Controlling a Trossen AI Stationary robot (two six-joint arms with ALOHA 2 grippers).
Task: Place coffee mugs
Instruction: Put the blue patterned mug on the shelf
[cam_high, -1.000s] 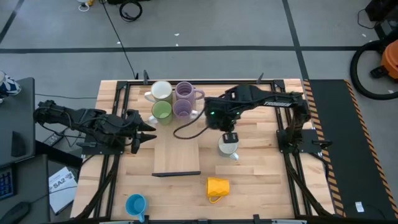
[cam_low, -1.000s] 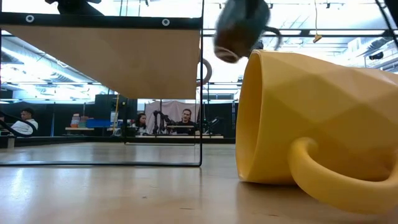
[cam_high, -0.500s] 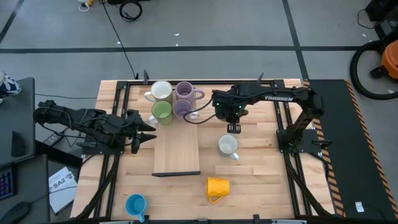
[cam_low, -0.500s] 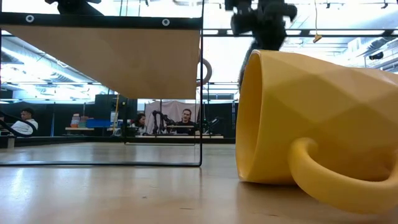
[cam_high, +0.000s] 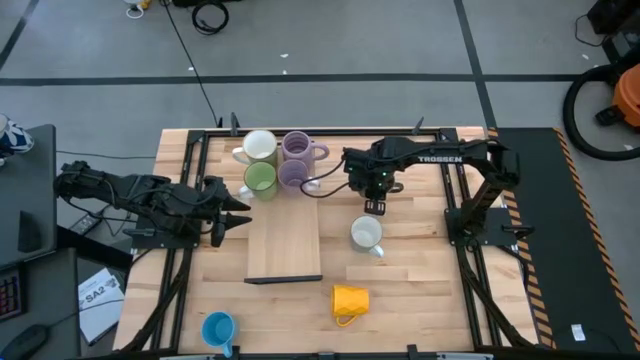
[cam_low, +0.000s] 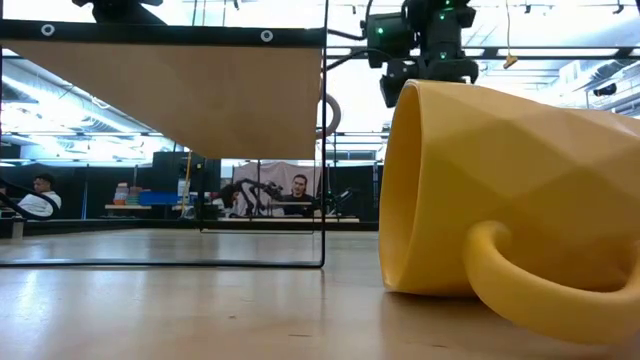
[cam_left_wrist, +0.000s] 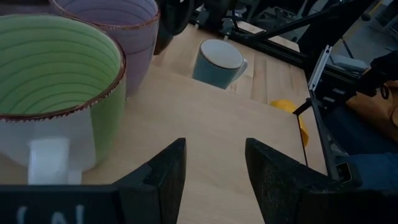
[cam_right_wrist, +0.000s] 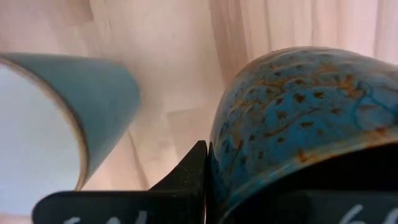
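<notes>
The right gripper (cam_high: 373, 200) is clamped on the dark speckled mug (cam_right_wrist: 292, 112), one finger (cam_right_wrist: 196, 171) pressed against its wall in the right wrist view. A second ago this claw hung directly over the white mug (cam_high: 366, 233). It has since drawn back, so that mug now sits just ahead of the claw and apart from it, upright on the table.

To the claw's side stands the finished cluster: a second white mug (cam_high: 259, 146), two lavender mugs (cam_high: 298, 146) and the green mug (cam_high: 260, 178). The shift suggests the dark mug is bound for a spot beside the first white mug, though it has not been set down.

Farther from the claw, the yellow mug (cam_high: 349, 300) lies on its side and the blue mug (cam_high: 217, 328) waits by the table's near edge. The left gripper (cam_left_wrist: 214, 149) idles across the wooden board (cam_high: 285, 240), fingers parted around nothing.
</notes>
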